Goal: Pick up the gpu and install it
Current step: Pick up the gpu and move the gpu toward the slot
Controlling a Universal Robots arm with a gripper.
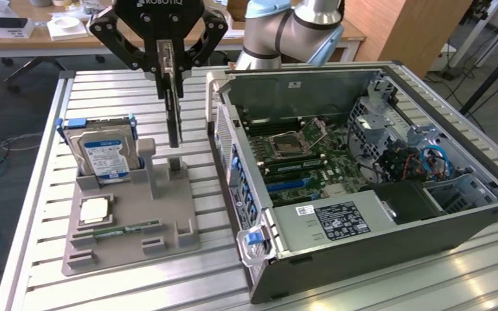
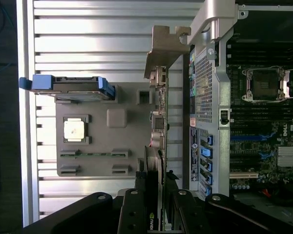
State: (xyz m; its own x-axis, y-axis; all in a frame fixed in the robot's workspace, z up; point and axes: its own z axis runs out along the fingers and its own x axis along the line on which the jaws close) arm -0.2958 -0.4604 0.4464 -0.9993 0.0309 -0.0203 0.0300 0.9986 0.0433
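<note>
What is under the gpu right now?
Below the gpu, clamped edge-on in the gripper, stands the grey tray with its upright post. The card's lower edge is not seated in that post.

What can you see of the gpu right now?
The gpu is a thin dark card seen edge-on, standing upright, with a silver metal bracket at one end. The pincer is shut on its upper part. Its lower end hangs clear above the gray holder. It hangs beside the open computer case, outside it.
</note>
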